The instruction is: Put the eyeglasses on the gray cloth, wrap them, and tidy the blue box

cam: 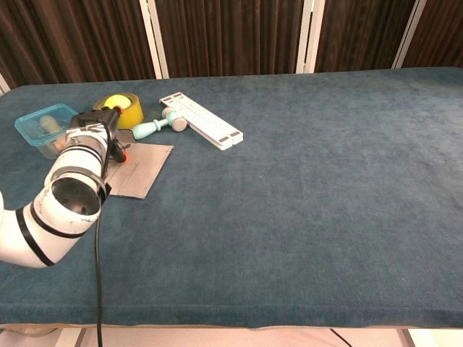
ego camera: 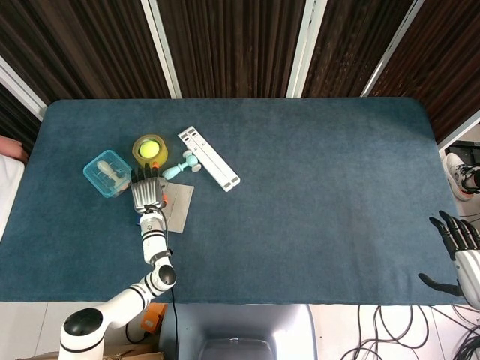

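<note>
My left hand (ego camera: 147, 192) hovers palm down over the left edge of the gray cloth (ego camera: 178, 208), its dark fingers curled down beside the blue box (ego camera: 108, 172). Its black thumb with an orange tip pokes out beside the hand, which holds nothing. The gray cloth (cam: 143, 170) lies flat. In the blue box (cam: 41, 128), which has a clear lid, sits a pale object. My right hand (ego camera: 457, 250) hangs off the table's right side, fingers spread, holding nothing.
A yellow tape roll (ego camera: 150, 148) with a ball in it stands just beyond the hand. A teal-handled tool (ego camera: 183, 166) and a white flat bar (ego camera: 209, 158) lie to the right of the roll. Bare blue tabletop (ego camera: 322, 195) stretches to the right.
</note>
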Tool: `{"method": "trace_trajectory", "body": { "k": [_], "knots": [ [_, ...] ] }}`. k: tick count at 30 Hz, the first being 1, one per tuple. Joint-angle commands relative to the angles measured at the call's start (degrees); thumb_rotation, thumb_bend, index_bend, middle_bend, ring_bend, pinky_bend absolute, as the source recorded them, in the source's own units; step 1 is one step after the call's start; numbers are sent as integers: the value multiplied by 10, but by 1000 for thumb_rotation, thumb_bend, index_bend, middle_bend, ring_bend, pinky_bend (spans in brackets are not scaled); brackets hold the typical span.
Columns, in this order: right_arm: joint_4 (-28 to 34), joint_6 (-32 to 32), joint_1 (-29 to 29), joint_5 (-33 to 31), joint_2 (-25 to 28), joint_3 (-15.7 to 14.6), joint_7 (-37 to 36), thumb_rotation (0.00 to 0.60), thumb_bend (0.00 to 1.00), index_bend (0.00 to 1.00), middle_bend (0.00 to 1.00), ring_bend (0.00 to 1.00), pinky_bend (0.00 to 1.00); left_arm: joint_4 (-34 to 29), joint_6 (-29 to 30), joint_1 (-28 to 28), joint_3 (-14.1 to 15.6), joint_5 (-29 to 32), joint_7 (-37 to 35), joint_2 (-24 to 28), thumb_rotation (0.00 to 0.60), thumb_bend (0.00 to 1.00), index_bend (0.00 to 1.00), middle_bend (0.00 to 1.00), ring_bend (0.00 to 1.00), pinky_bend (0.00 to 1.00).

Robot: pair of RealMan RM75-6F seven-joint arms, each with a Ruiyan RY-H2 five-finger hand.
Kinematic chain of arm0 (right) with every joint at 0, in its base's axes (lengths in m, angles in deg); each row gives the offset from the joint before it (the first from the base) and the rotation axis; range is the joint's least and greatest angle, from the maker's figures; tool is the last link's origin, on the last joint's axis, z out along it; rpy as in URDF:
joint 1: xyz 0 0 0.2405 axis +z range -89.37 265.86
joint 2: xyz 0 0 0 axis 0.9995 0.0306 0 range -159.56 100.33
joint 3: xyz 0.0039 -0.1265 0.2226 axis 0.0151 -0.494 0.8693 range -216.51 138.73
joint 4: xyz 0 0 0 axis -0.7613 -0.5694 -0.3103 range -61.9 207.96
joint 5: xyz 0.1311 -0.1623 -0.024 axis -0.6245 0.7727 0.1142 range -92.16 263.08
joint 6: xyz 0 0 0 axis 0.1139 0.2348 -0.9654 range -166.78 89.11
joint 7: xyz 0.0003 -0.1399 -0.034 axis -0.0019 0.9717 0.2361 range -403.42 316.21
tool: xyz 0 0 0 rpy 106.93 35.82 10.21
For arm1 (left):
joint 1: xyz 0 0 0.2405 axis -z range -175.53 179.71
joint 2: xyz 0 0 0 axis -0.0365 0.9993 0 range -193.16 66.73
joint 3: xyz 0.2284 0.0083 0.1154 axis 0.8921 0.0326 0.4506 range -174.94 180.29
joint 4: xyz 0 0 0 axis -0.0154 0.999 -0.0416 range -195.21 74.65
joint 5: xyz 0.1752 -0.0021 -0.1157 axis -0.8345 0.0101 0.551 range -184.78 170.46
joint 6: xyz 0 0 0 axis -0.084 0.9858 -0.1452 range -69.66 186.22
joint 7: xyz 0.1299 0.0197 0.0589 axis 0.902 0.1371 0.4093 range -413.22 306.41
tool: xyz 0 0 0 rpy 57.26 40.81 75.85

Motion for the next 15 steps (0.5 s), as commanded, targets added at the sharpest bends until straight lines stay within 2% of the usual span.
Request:
{"method": "trace_trajectory", "body": {
  "k": [1,5,8,15],
  "knots": [
    [0,0,0,0,0,0,1,600,252,25,0,0,0,4,-3,-1,0,0,1,1,600,354,0,0,0,64],
    [0,0,0,-1,-1,1,3,600,252,26,0,0,0,-1,-3,-7,-1,0,-2,7,600,356,0,0,0,64],
    [1,2,1,-2,-2,0,6,600,252,26,0,0,0,-53,21,-21,11,-24,-29,20,600,357,0,0,0,67],
    [3,1,0,4,-2,-2,6,600,252,26,0,0,0,-261,119,-72,61,-100,-48,68,600,358,0,0,0,69]
  ]
}}
